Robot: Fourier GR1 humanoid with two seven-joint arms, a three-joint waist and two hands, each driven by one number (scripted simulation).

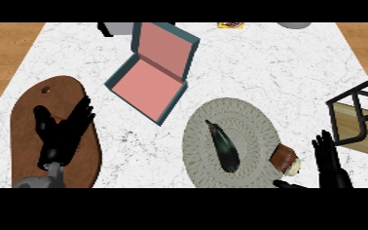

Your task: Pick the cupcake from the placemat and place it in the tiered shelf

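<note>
One cupcake (286, 159), brown with a pale end, lies tipped at the round placemat's (248, 114) four o'clock edge, beside one dark eggplant (224, 146). The right hand (330, 163), open and empty, is just at its three o'clock. The tiered shelf (350, 122) is cut off. The left hand (63, 129) rests open over the cutting board (28, 107).

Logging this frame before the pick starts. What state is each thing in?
Cupcake: on its side at the placemat's right edge, not held.
Eggplant: lying on the placemat.
Box: open, lid raised.
Shelf: at the right edge, nothing visible on it.
Left hand: open, above the wooden board.
Right hand: open, beside the cupcake.
</note>
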